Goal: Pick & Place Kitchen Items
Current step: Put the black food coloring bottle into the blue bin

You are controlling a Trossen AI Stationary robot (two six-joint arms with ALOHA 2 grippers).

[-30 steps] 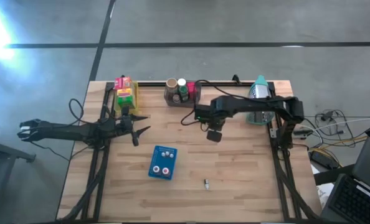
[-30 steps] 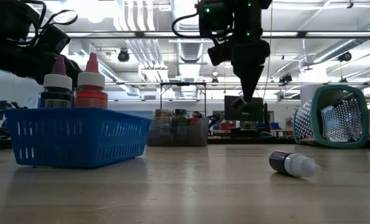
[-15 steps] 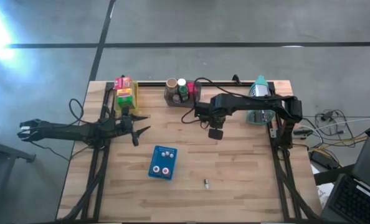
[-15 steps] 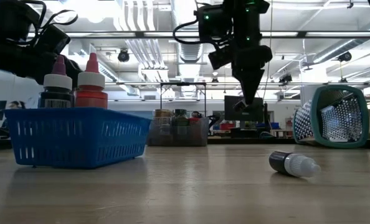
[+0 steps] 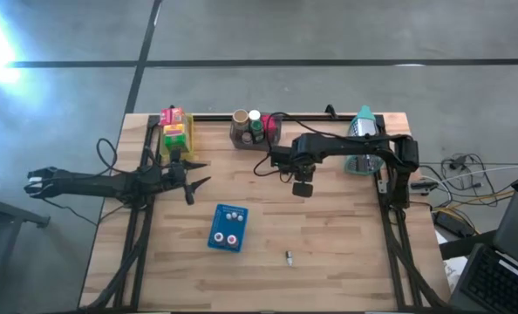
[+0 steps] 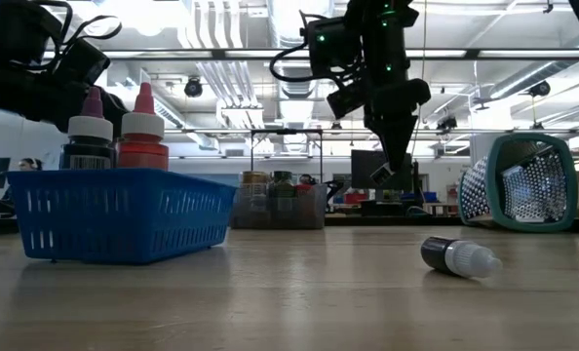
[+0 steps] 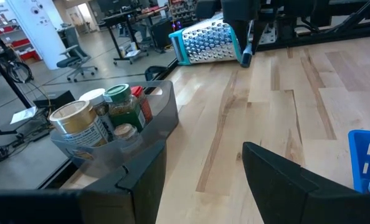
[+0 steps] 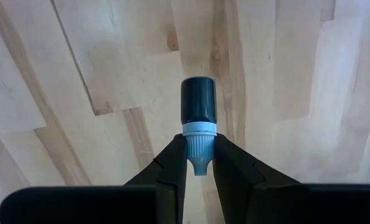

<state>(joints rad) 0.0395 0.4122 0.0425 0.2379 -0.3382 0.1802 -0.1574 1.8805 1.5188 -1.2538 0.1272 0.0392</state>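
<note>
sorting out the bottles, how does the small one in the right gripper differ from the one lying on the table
The held bottle hangs in the air, pinched at its pale cap by the right gripper; the loose bottle lies on its side on the table, untouched. The held one points dark end down, the loose one is horizontal. Both pair a dark body with a pale cap.

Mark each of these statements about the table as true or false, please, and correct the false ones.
1. The right gripper holds a small bottle. True.
2. Another small bottle lies on its side on the table. True.
3. The blue basket is empty. False: two bottles stand in it.
4. The left gripper holds a can. False: it is open and holds nothing.
</note>
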